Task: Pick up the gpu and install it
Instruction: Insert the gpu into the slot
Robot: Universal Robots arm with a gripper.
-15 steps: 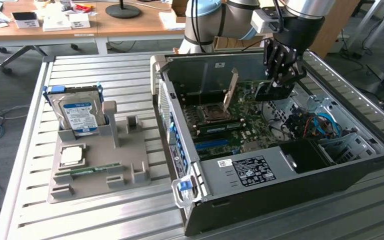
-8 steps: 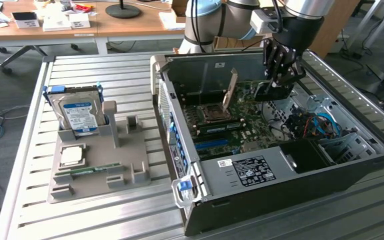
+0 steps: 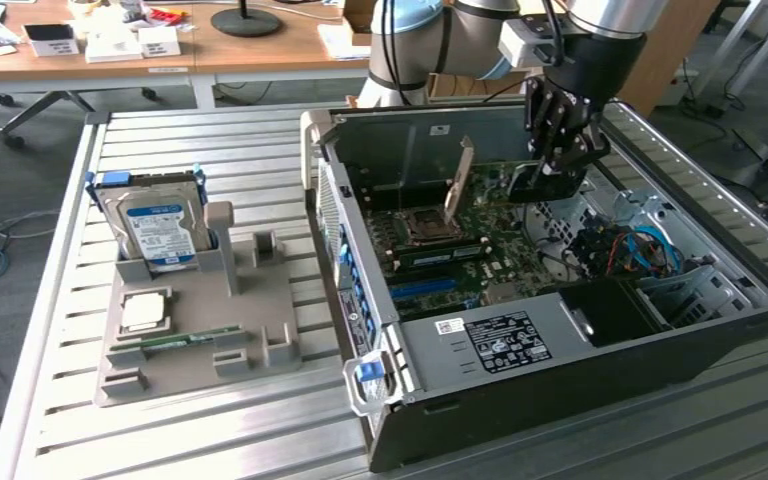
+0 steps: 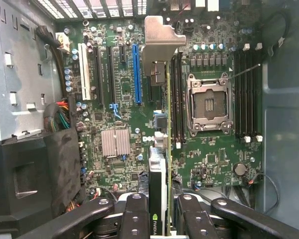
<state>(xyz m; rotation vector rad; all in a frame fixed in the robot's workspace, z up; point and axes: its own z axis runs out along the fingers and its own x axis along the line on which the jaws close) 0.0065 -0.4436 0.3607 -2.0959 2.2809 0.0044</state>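
Observation:
My gripper [image 3: 555, 165] reaches down into the open computer case [image 3: 704, 340] and is shut on the gpu [image 3: 542, 186], a dark card hanging just below the fingers over the far part of the motherboard [image 3: 491, 270]. In the wrist view the gpu [image 4: 168, 149] is seen edge-on, a thin green board with its silver bracket [image 4: 162, 40] at the far end. The black fingers [image 4: 134, 214] clamp it from both sides, and the gripper [image 4: 164, 221] holds it above the board. It hangs between the blue slot [image 4: 136, 74] and the black memory slots [image 4: 178, 99].
The CPU socket [image 4: 209, 102] lies beside the card, its plate closed [image 3: 460, 175]. Cables [image 3: 631, 250] and a black power unit [image 3: 611, 310] crowd the case's near end. On the exterior view's left, a grey holder [image 3: 271, 345] carries a hard drive [image 3: 157, 225], a CPU [image 3: 144, 312] and a memory stick [image 3: 177, 338].

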